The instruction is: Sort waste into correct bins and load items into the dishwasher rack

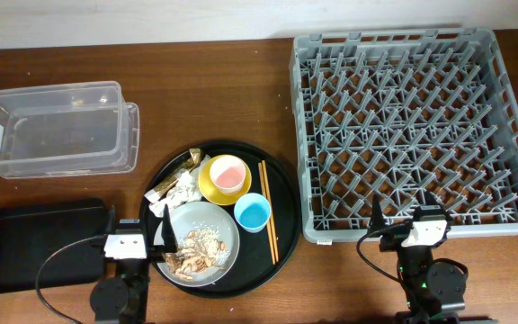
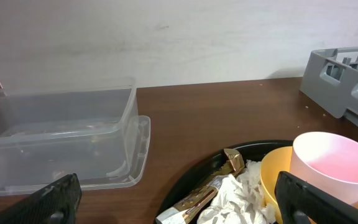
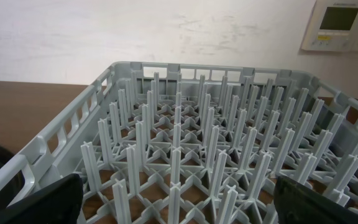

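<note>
Napkins (image 1: 183,189), scraps (image 1: 196,256), plate (image 1: 212,216), bowl (image 1: 207,186) and chopsticks (image 1: 268,211) sit on the round tray (image 1: 286,198). Box (image 1: 57,126), flat tray (image 1: 34,243) and rack (image 1: 403,126) appear unloaded. Left end effector (image 2: 179,208) and right end effector (image 3: 179,205) gape wide, empty. Judged: nothing done.

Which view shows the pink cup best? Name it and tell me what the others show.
Overhead: the pink cup shows whole from above, standing in the yellow bowl. Left wrist gives a close side look at it, but the bowl and frame edge cut off its base. Right wrist shows only the dishwasher rack, no cup.
</note>
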